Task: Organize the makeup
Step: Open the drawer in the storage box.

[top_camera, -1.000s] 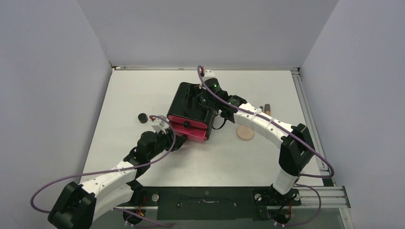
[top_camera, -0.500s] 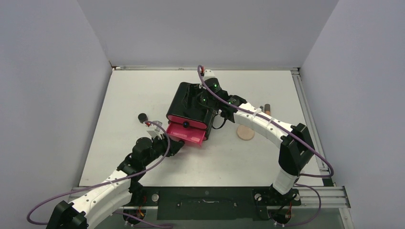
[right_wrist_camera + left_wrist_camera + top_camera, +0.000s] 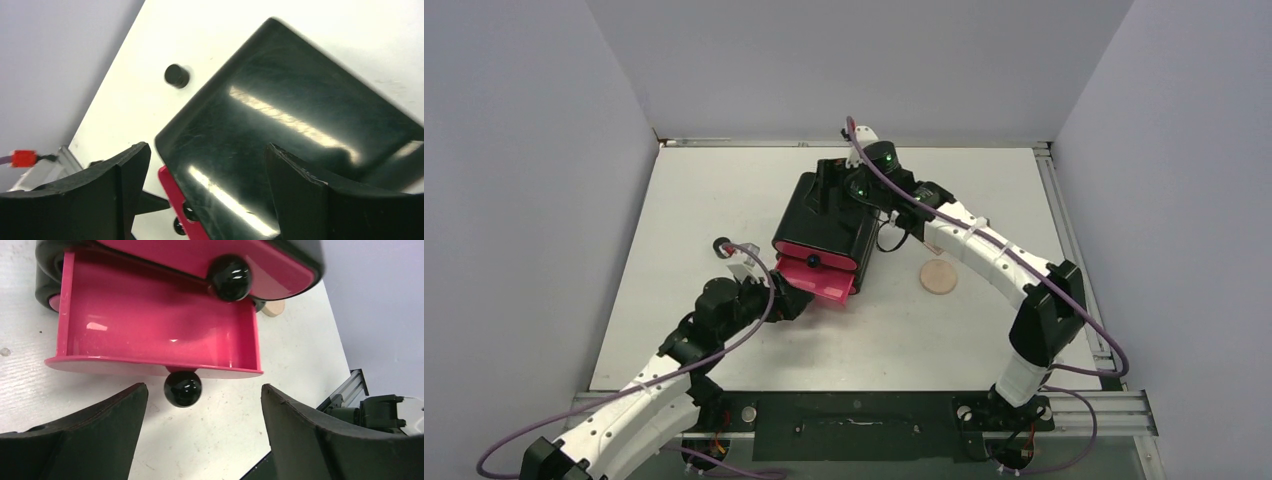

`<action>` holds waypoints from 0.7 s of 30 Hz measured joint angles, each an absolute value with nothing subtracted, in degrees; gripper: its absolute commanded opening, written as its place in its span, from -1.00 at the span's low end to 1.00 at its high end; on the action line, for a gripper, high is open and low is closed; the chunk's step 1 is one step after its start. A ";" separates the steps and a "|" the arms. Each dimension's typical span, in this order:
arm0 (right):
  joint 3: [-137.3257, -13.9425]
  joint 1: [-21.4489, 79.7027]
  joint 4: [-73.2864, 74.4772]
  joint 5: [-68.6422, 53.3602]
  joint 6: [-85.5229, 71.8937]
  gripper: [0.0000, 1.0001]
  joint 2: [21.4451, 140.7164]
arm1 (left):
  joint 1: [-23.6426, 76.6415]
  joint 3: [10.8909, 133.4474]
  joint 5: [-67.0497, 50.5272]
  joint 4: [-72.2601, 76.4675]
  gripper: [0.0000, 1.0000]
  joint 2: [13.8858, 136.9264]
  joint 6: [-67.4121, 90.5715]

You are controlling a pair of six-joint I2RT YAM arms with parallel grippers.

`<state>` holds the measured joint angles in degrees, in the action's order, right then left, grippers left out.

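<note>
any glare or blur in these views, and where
Right wrist: long bright streaks of glare across the glossy black cabinet top. Left wrist: small highlights on the pink drawer floor and its black knob. Top external: even light, no strong glare.

Black cabinet (image 3: 819,225), lower pink drawer (image 3: 160,335) open, on white table (image 3: 704,190)

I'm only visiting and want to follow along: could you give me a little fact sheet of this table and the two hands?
Cabinet: black, pink drawers, on the table
Lower drawer: pulled out, visible part empty
Left hand: open, facing the drawer's knob, not touching
Right hand: open, over the cabinet's top, holding nothing
Black jar: on the table, left of cabinet
Peach disc: on the table, right of cabinet
</note>
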<state>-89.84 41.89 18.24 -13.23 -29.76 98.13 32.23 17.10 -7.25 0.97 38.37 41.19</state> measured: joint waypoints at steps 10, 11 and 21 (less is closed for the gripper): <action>-84.09 22.92 18.72 -9.65 -25.58 0.71 88.07 | 32.23 28.77 -9.87 -10.63 0.75 33.50 38.09; -84.09 20.95 18.74 -9.43 -25.12 0.71 88.03 | 32.27 30.17 -10.52 -11.11 0.75 34.24 37.82; -95.79 11.68 31.64 -9.28 -15.51 0.74 113.36 | 39.55 40.51 -15.03 -12.47 0.75 44.51 34.76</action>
